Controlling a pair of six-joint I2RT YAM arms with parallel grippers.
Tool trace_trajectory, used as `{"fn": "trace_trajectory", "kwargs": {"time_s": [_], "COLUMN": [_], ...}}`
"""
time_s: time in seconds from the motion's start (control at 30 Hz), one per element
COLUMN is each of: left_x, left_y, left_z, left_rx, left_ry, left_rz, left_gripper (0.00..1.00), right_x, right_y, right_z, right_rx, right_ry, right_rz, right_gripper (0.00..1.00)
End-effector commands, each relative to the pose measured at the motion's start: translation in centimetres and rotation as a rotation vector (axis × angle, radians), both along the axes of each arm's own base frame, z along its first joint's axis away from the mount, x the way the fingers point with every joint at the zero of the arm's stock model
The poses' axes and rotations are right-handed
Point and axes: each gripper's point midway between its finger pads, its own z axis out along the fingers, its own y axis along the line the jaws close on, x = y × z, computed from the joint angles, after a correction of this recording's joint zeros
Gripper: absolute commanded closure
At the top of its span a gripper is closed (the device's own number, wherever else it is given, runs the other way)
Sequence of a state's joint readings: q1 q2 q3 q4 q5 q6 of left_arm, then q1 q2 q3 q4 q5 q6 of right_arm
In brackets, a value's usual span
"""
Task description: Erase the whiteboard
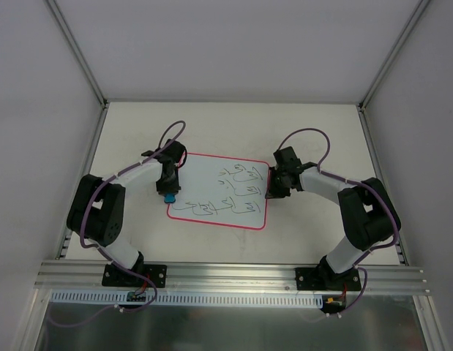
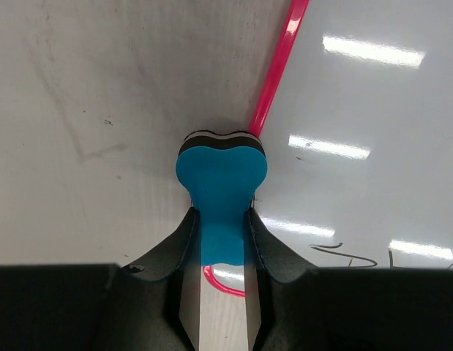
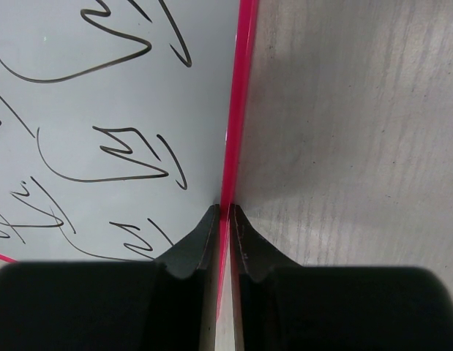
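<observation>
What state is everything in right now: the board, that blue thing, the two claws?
whiteboard: flat on the table, scribbles unerased.
blue eraser: clamped in the left gripper, at the board's left edge.
left gripper: shut on the eraser.
right gripper: shut on the board's right border.

The whiteboard [image 1: 219, 191] has a smooth, glossy face that mirrors bright bars of light. Its red-pink border [image 2: 276, 66] looks like shiny plastic. The blue eraser [image 2: 221, 186] has a smooth, matt, foam-like face over a dark, felt-like layer. The bench [image 3: 343, 146] is matt off-white, faintly grained and scuffed grey. The fingers [image 2: 164, 256] of the left end effector [image 2: 220, 216] and the right end effector [image 3: 225, 210] look like matt black plastic. The rail [image 1: 233, 274] is bare ridged metal.
</observation>
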State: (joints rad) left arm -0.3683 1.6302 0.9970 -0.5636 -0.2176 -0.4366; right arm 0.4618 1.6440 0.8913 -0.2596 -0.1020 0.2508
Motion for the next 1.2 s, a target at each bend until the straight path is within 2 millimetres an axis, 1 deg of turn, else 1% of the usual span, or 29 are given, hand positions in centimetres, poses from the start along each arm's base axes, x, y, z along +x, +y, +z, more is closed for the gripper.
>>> {"fn": "trace_trajectory", "kwargs": {"time_s": [0.0, 0.13, 0.23, 0.37, 0.5, 0.53, 0.6, 0.63, 0.67, 0.7, 0.73, 0.77, 0.8, 0.83, 0.9, 0.97, 1.07, 1.1, 1.13, 1.17], "left_x": [-1.1, -1.7, -2.2, -3.2, -3.6, -4.3, -4.7, -5.5, -5.6, -5.0, -5.2, -5.3, -4.6, -4.4, -3.4, -2.4, -1.2, -1.1, -0.4, -0.3], "left_y": [1.3, 1.9, 1.6, 0.5, -2.8, -4.1, -6.1, -7.6, -8.5, -9.8, -10.7, -11.6, -12.7, -13.1, -13.4, -12.7, -10.7, -9.7, -8.1, -7.1], "left_z": [0.1, -0.7, -1.4, -2.2, -2.3, -2.5, -2.5, -3.0, -3.2, -2.8, -3.3, -3.3, -2.8, -2.8, -2.1, -1.0, 0.1, 0.1, 0.4, 0.3], "left_rx": [0.039, 0.055, 0.046, -0.008, -0.043, -0.049, -0.084, -0.092, -0.091, -0.102, -0.105, -0.106, -0.124, -0.130, -0.127, -0.095, -0.100, -0.091, -0.089, -0.077], "left_ry": [0.011, 0.034, 0.066, 0.111, 0.122, 0.134, 0.149, 0.178, 0.185, 0.169, 0.190, 0.190, 0.172, 0.176, 0.141, 0.082, 0.044, 0.044, 0.031, 0.033], "left_rz": [0.006, 0.027, 0.025, 0.036, -0.042, -0.080, -0.106, -0.157, -0.189, -0.219, -0.248, -0.288, -0.304, -0.315, -0.323, -0.319, -0.253, -0.231, -0.188, -0.176], "left_gripper": [1.00, 1.00, 1.00, 1.00, 1.00, 1.00, 1.00, 1.00, 1.00, 1.00, 1.00, 1.00, 1.00, 1.00, 1.00, 1.00, 1.00, 1.00, 1.00, 1.00], "right_x": [-1.8, -1.8, -1.7, -1.7, -1.6, -1.5, -1.5, -1.4, -1.4, -1.4, -1.4, -1.4, -1.3, -1.3, -1.4, -1.4, -1.4, -1.5, -1.4, -1.4], "right_y": [-1.3, -1.2, -1.3, -1.3, -1.2, -1.2, -1.2, -1.2, -1.3, -1.2, -1.1, -1.1, -1.1, -1.0, -1.2, -1.1, -1.1, -1.1, -1.1, -1.1], "right_z": [-2.1, -2.1, -2.2, -2.2, -2.2, -2.1, -2.1, -2.1, -2.1, -2.2, -2.2, -2.2, -2.2, -2.2, -2.3, -2.2, -2.1, -2.2, -2.1, -2.0], "right_rx": [-0.070, -0.071, -0.072, -0.073, -0.072, -0.071, -0.071, -0.075, -0.076, -0.076, -0.072, -0.071, -0.071, -0.070, -0.072, -0.071, -0.070, -0.070, -0.070, -0.070], "right_ry": [0.077, 0.079, 0.078, 0.081, 0.080, 0.077, 0.075, 0.074, 0.075, 0.078, 0.080, 0.081, 0.081, 0.081, 0.084, 0.079, 0.078, 0.079, 0.076, 0.075], "right_rz": [0.002, 0.003, 0.001, 0.001, 0.000, 0.000, -0.001, -0.004, -0.004, -0.003, 0.000, -0.001, -0.001, -0.002, -0.002, -0.003, -0.001, 0.000, 0.000, -0.002], "right_gripper": [0.90, 0.90, 0.90, 0.90, 0.90, 0.90, 0.90, 0.90, 0.90, 0.90, 0.90, 0.90, 0.90, 0.90, 0.90, 0.90, 0.90, 0.90, 0.90, 0.90]}}
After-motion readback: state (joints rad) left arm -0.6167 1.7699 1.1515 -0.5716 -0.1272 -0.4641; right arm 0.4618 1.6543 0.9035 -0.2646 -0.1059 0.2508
